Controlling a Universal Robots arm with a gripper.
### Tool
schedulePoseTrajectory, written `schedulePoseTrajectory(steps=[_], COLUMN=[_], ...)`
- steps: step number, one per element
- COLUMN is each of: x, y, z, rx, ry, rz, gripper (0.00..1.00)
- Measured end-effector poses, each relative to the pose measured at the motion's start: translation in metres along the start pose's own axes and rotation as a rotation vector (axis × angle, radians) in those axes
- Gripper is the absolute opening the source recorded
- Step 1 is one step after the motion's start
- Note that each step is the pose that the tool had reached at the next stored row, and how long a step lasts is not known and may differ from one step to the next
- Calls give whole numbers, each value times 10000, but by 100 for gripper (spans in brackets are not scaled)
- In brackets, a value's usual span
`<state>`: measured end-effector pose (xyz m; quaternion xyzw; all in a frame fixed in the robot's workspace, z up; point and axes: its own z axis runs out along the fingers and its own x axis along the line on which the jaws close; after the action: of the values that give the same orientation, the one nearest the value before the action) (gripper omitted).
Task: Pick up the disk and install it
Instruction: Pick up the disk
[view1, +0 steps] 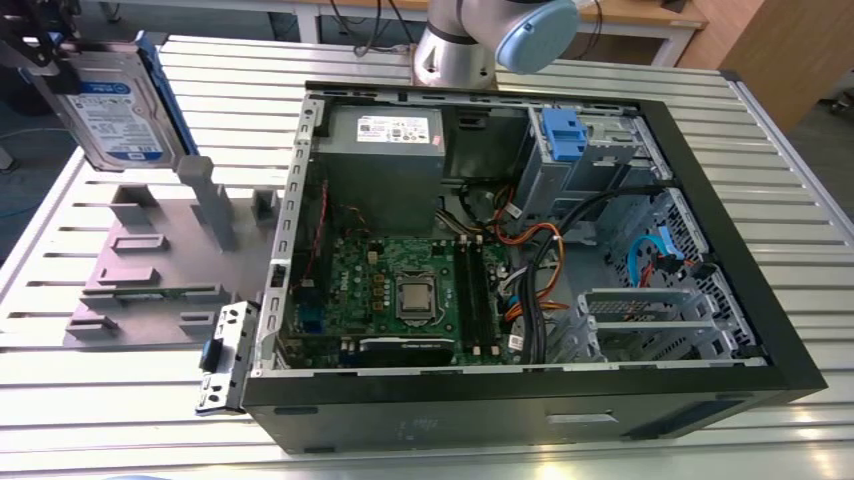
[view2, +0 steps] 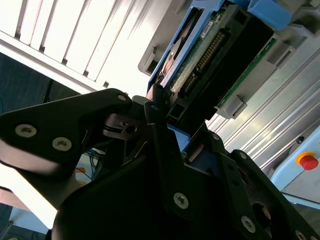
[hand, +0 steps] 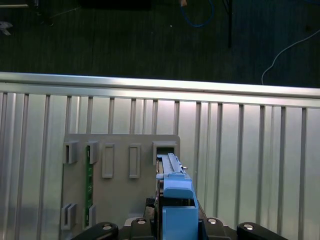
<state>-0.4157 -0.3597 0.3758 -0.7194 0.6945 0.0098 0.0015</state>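
Note:
The disk (view1: 120, 112), a silver drive with a white-and-blue label and a blue frame, hangs upright at the exterior view's upper left. It is lifted clear above the grey holder plate (view1: 154, 270). My gripper (view1: 60, 60) is shut on its top end. In the second wrist view the black fingers (view2: 157, 132) clamp the blue frame, and the disk (view2: 215, 47) shows its green circuit board side. In the first wrist view the disk (hand: 175, 200) is seen edge-on over the holder plate (hand: 120, 195), just beside an empty slot (hand: 165, 148).
An open computer case (view1: 747, 230) lies at the exterior view's right, with a motherboard (view1: 400, 290), cable bundles, a grey power supply (view1: 387, 135) and a drive bay with a blue latch (view1: 563, 135). The arm's base (view1: 461, 50) stands behind it. The slatted table's edge (hand: 160, 82) is near the holder.

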Motion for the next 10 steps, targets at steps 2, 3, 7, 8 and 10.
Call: schedulePoseTrajectory(steps=[2, 3, 7, 8, 10], x=[0, 0, 0, 0, 0], y=[0, 0, 0, 0, 0], z=[-4, -6, -15, -17, -21], rx=[0, 0, 1, 1, 0], ry=[0, -1, -1, 0, 0], rz=[0, 0, 0, 0, 0], gripper=[36, 36, 36, 36, 36])
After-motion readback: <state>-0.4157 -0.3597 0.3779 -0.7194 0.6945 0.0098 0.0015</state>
